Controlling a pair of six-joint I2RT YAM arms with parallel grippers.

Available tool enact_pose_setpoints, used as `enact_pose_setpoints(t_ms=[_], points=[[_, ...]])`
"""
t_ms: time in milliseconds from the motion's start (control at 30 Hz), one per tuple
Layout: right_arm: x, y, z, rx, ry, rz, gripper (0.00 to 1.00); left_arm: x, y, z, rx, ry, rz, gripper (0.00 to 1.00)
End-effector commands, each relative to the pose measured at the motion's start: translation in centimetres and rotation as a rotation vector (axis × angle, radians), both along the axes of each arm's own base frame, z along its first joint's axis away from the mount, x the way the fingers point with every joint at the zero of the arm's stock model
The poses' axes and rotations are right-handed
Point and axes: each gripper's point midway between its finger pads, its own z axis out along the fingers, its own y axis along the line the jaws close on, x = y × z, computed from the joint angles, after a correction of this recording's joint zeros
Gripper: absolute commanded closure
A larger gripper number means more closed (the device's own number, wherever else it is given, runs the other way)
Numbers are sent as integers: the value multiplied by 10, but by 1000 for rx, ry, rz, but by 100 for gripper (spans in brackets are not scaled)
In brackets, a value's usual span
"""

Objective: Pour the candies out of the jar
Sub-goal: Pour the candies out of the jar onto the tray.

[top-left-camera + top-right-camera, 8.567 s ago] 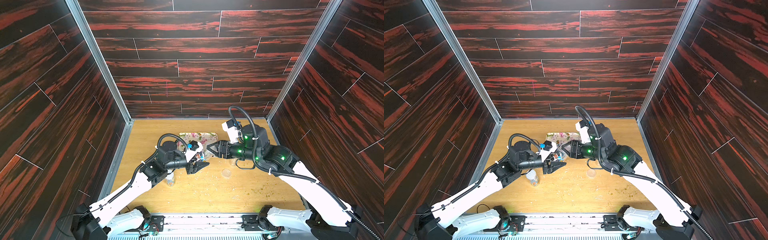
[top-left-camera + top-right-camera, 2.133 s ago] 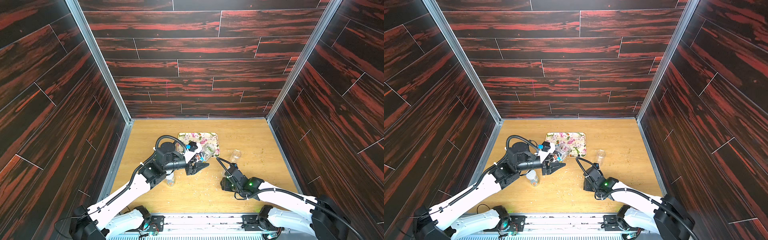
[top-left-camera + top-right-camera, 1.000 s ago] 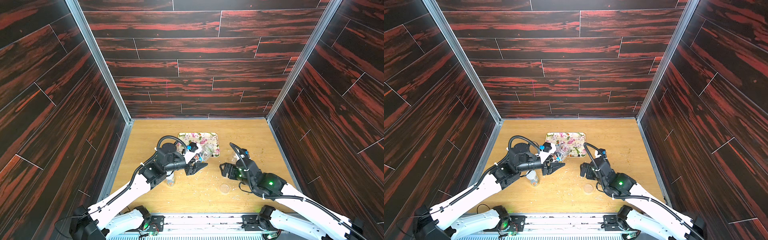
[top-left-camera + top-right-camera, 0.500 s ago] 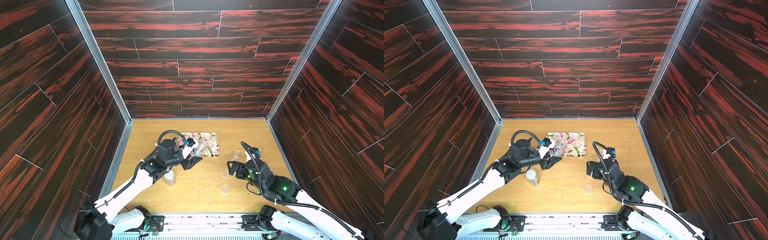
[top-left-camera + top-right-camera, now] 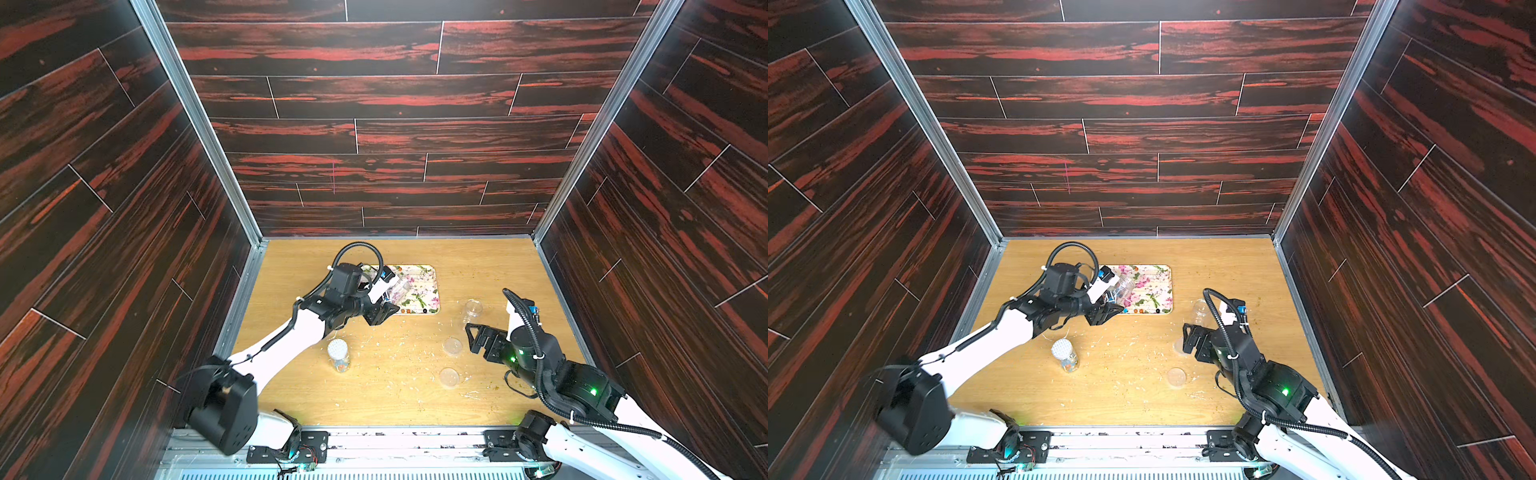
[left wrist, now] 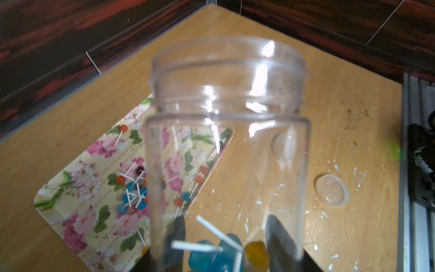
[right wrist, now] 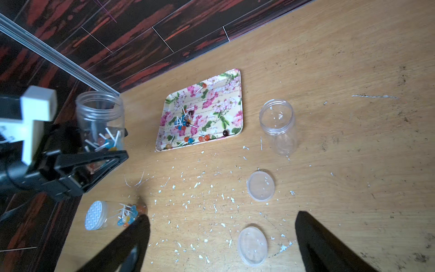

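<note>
The left gripper (image 6: 227, 235) pinches the open jar (image 6: 226, 106) beside the tray (image 6: 75, 172), with candies (image 6: 211, 254) lying at its bottom. The right gripper (image 7: 221, 216) hangs spread and empty. Pouring looks unfinished: the jar needs tipping mouth-down over the tray.

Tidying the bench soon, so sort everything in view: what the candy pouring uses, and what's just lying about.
In use: jar in the left gripper; candies inside it; candies on the floral tray.

Lying about: empty jar; two loose lids; capped jar of candies; white crumbs; right gripper, open and empty.
</note>
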Motion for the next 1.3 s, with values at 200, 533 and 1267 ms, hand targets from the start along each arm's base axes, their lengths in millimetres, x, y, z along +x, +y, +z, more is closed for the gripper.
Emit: enact_pose_setpoints(t_ms=[200, 533, 1267], points=[[-4, -17, -5, -32, -2, -41, 1, 29, -5, -27, 112, 41, -36, 58], [-12, -27, -5, -5, -7, -60, 1, 44, -12, -77, 216, 184, -100, 58], [1, -2, -24, -168, 105, 16, 1, 61, 13, -106, 475, 282, -127, 58]])
